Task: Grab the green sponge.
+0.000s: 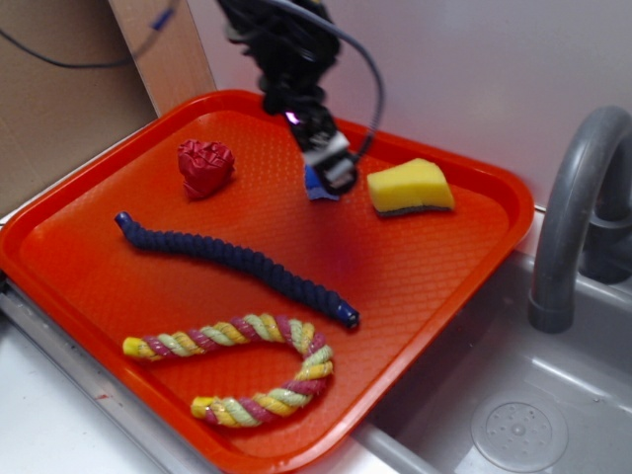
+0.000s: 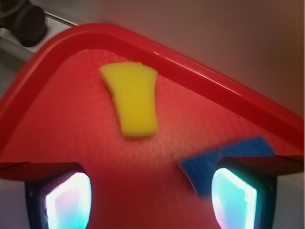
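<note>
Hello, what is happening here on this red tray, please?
A robot arm is reaching for the yellow sponge with the dark green underside, near the back of the red tray. Its gripper is open and holds nothing, hovering just beside the sponge, above a small blue sponge. Two ropes and a red crumpled object lie untouched.

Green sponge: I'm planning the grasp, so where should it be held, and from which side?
Probably from above, across the narrow middle of the green sponge, pincer fingers on its two long sides. It lies flat on the tray, yellow foam up, with bare tray around it. The blue sponge lies apart from it, beside the open pincer.
</note>
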`<state>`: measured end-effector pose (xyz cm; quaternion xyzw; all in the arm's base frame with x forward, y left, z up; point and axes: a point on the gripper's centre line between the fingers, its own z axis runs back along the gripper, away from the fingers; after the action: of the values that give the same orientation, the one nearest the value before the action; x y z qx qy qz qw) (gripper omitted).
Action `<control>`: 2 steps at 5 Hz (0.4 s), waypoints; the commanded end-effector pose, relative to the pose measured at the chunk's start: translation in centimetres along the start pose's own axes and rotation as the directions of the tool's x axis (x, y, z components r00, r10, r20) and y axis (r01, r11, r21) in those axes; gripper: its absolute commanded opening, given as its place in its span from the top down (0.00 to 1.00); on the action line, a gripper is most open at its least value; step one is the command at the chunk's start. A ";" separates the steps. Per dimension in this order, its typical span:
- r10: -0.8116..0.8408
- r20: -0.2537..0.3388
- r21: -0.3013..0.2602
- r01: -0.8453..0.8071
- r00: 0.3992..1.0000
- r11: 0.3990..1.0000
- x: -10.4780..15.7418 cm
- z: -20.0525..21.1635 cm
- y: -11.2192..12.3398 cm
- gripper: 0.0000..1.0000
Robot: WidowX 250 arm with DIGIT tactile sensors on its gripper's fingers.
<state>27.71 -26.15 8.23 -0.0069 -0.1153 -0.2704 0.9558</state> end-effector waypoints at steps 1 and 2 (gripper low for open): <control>0.025 0.034 -0.023 -0.025 0.999 0.999 2.5 -0.8 -1.2 0.00; 0.010 -0.006 -0.024 -0.010 1.000 1.000 3.3 -2.9 -1.7 0.00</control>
<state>29.81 -28.70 3.65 -0.0036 -0.0802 -0.2683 0.9600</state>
